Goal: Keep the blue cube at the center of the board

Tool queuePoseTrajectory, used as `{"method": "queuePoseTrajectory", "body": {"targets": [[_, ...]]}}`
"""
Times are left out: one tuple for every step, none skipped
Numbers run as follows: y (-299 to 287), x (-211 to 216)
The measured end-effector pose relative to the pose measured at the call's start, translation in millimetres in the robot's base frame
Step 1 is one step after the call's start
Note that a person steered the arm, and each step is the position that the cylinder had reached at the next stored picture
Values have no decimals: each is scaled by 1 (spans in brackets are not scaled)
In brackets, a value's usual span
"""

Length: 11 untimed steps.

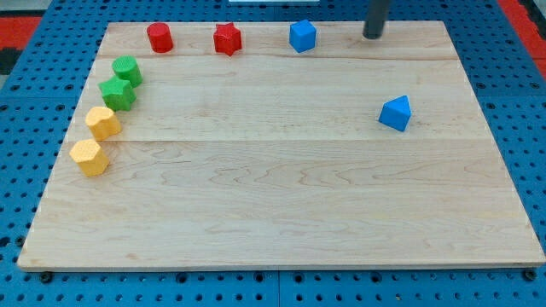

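Pale wood-grain board (281,196); two red blocks (159,37), two green (126,70), two yellow (102,123), two blue (302,36); blue perforated surround (26,102).

No text, label, brand, number or sign can be read anywhere in the camera view. The wooden board (281,213) bears only plain grain. The coloured blocks carry no markings.

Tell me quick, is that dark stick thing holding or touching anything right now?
My tip: a plain dark rod, nothing to open or close, holding nothing, touching no block; the nearest, a blue block, sits to its left, apart.
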<state>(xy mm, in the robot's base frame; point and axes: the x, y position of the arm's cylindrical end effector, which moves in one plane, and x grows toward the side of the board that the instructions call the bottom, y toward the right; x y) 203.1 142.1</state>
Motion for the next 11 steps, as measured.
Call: {"method": "queuePoseTrajectory", "body": {"targets": [[-14, -12], [-24, -12], [-78, -9], [-106, 25], [-104, 80], [-110, 85], [-117, 67], [-135, 108], [-139, 144], [-154, 114], [-181, 113]]}}
